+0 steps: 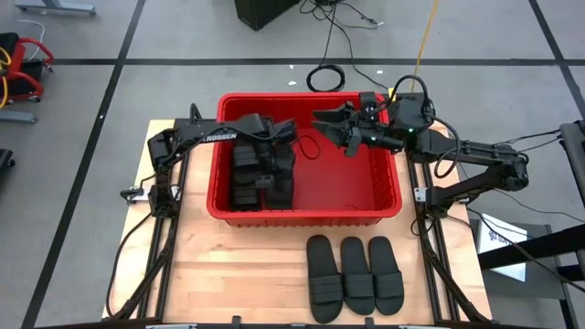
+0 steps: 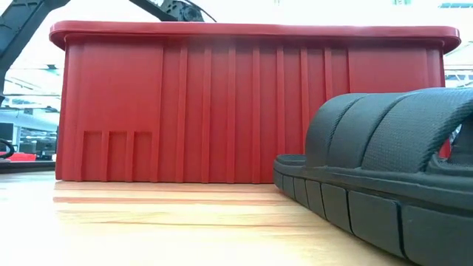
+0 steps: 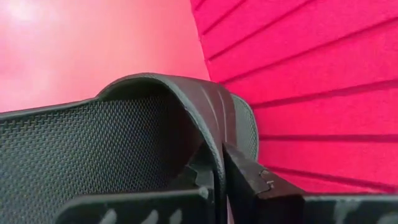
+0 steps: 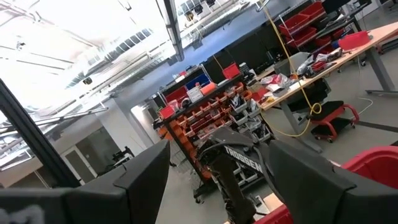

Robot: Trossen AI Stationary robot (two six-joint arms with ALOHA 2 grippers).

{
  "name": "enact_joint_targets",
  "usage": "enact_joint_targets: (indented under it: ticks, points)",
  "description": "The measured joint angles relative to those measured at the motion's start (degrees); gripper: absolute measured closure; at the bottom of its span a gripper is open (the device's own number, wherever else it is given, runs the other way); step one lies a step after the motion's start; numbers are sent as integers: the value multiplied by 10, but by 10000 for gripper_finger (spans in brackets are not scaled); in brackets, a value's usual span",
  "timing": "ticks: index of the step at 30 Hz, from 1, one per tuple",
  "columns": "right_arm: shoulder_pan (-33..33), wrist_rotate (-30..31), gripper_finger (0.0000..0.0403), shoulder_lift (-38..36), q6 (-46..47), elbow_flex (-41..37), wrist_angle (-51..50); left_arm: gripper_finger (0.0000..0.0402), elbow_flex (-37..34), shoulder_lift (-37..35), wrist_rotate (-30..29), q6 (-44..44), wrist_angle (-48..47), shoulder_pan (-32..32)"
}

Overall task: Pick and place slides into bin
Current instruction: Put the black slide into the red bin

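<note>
The red bin (image 1: 384, 206) stands mid-table. Black slides (image 1: 247, 174) lie in its left half. My left gripper (image 1: 277, 151) reaches down into the bin and is shut on one slide (image 3: 93, 143), close to the bin's red wall (image 3: 311, 74). Three more slides (image 1: 355, 274) lie side by side, soles down, on the table in front of the bin; they also show in the low view (image 2: 384, 170). My right gripper (image 1: 343, 132) hangs open and empty over the bin's far right part, with its fingers (image 4: 143, 180) apart. My left gripper (image 3: 219, 165) pinches the edge of the slide's ribbed strap (image 3: 214, 124) between its two fingers, one finger (image 3: 202, 177) under the strap's arch and one (image 3: 249, 180) outside it. The fingers come from above, pointing down into the bin. I cannot tell whether the slide rests on the bin's floor.
The bin's right half (image 1: 352, 183) shows bare red floor. Bare wood lies left of the three slides at the table's near side (image 1: 228, 274). Cables (image 1: 324, 78) lie on the floor beyond the table.
</note>
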Motion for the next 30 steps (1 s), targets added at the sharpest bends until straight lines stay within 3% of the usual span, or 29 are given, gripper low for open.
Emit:
enact_joint_targets:
  ticks: [9, 19, 30]
  points:
    - [0, 2, 138, 0, 0, 0, 0, 395, -53, 0, 33, -41, 77, -1]
    - [0, 2, 138, 0, 0, 0, 0, 398, -90, 0, 30, -45, 79, 0]
    - [0, 2, 138, 0, 0, 0, 0, 367, -108, -1, 31, -66, 78, 0]
